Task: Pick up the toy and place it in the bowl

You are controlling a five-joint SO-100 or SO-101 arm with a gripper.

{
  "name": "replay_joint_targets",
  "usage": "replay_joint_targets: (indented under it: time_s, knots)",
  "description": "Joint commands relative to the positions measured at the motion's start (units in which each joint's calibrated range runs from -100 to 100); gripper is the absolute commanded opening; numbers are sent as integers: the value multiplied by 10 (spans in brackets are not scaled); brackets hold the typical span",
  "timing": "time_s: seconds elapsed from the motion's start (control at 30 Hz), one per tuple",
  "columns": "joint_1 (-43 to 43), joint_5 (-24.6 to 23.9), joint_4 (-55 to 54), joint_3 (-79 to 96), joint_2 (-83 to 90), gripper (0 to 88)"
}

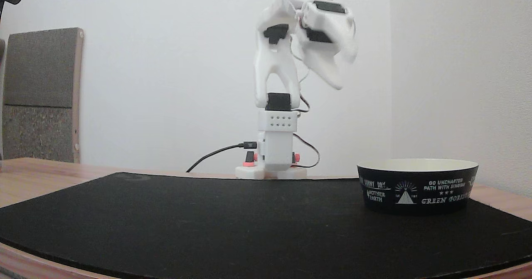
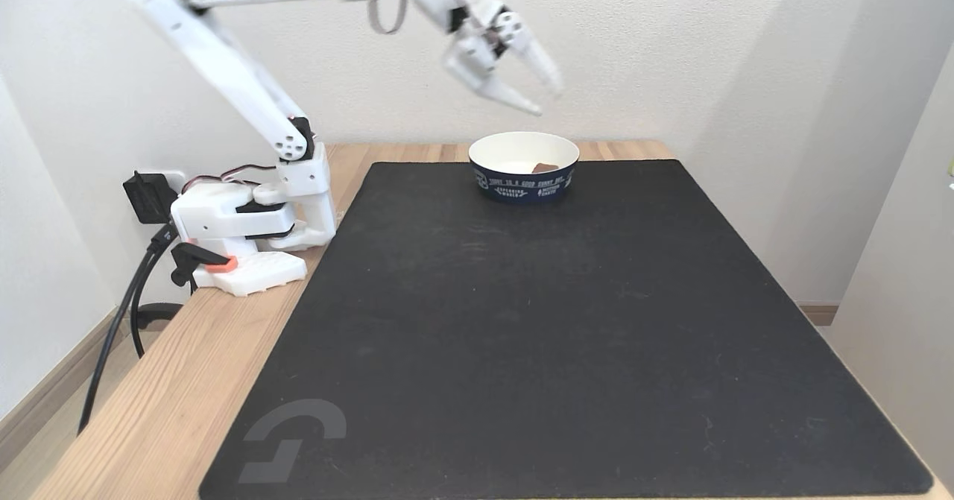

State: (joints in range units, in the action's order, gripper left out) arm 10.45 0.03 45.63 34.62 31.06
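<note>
Gripper (image 2: 546, 97) is up in the air above the bowl (image 2: 523, 181), jaws spread wide apart, holding nothing and touching nothing; it's motion-blurred in both fixed views, and in the low side-on one (image 1: 347, 73) it hangs well above the mat (image 1: 208, 225), left of the bowl (image 1: 417, 187). Toy (image 2: 545, 167) sits inside the bowl on the cream floor, toward the right-front wall as the high fixed view shows it; only a small dark red-brown patch clears the rim, so its long axis and heading can't be told. Bowl stands upright on the far part of the black mat (image 2: 566, 336) on the wooden desk (image 2: 156, 403). Bowl print, white on black, partly readable in the side-on view: "GO UNCHARTED PATH WITH SINGING", three stars, "GREEN FORES…", a triangle emblem with rays, and "MOTHER EARTH" to its left. Mat carries a grey angular logo (image 2: 294, 437) at its near-left corner, no legible text.
</note>
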Motion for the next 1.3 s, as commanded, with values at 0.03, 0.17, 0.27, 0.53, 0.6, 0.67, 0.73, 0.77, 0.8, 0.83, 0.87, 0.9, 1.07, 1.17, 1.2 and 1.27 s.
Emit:
replay_joint_targets:
  time_s: [0.03, 0.17, 0.27, 0.53, 0.6, 0.67, 0.73, 0.77, 0.8, 0.83, 0.87, 0.9, 1.07, 1.17, 1.2, 1.27]
  knots:
    - [-32, -2, -34, 271, 188, 81]
    - [-34, -2, -46, 410, 314, 81]
    - [-34, -2, -44, 470, 389, 81]
    - [-34, -2, -24, 653, 632, 81]
    - [-32, -2, 39, 649, 683, 82]
    - [-27, -2, 54, 649, 687, 85]
    - [-27, 2, 54, 649, 681, 87]
    - [-28, 3, 55, 649, 681, 88]
    - [-28, 3, 58, 649, 681, 88]
    - [-28, 3, 59, 649, 681, 88]
    - [-28, 3, 60, 649, 681, 88]
    - [-30, 2, 60, 649, 681, 88]
    - [-34, 3, 61, 649, 680, 84]
    - [-34, 3, 61, 649, 680, 84]
    - [-34, 3, 61, 649, 680, 84]
    - [-34, 3, 61, 649, 680, 84]
